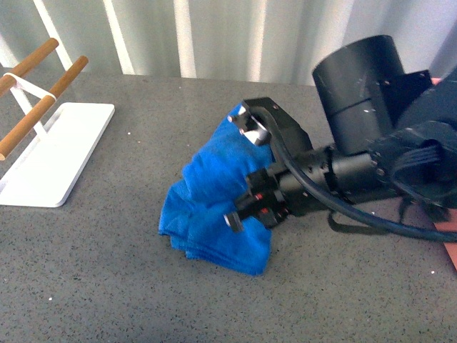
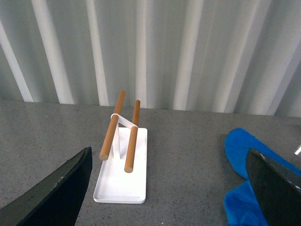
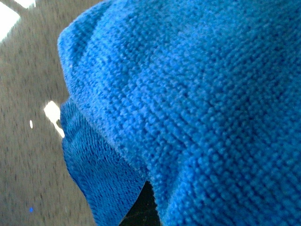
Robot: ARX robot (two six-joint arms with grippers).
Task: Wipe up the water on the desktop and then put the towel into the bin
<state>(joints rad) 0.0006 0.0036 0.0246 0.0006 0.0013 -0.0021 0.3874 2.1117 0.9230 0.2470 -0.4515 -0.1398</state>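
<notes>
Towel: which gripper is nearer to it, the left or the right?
Right. The right gripper is up against the towel, in its folds. The left gripper is open and apart from it, with the towel off to one side.

In the front view the towel (image 1: 214, 207) bunches against the right gripper (image 1: 239, 171) and hides its inner faces, so its hold cannot be told. The right wrist view blurs the desktop (image 3: 28, 155). The bin (image 1: 450, 250) is a pink sliver at the edge. The white tray (image 1: 50, 157) and its 2 rods (image 1: 36, 114) are cut off. The fingers (image 2: 56, 193) of the left gripper (image 2: 168, 155) run off the frame.
</notes>
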